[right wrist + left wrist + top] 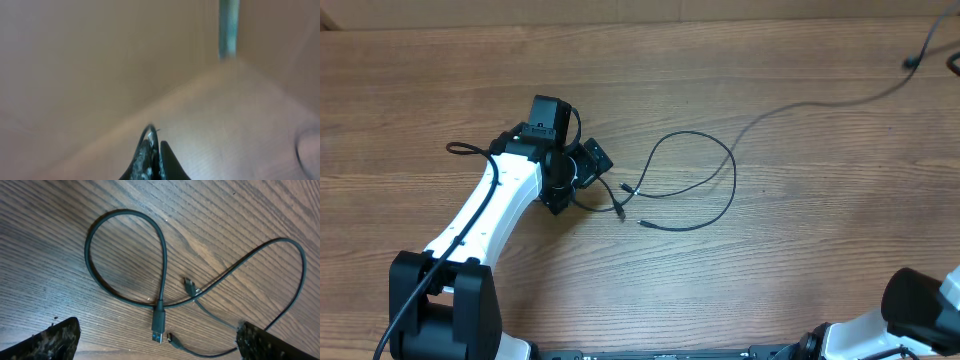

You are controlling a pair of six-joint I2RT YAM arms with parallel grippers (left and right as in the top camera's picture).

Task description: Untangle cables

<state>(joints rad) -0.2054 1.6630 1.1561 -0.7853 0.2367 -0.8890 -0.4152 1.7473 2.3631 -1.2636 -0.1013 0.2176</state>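
Left gripper spread wide, gripping nothing, above the cables, thin black cords looped and crossing

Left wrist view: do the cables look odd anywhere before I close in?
Yes: one cable loops and crosses itself just above its plug, and the second cord crosses it there. No visible damage.

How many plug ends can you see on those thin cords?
3, clustered together: a large plug, a small plug right of its tip, a second small plug above. A fourth may be hidden.
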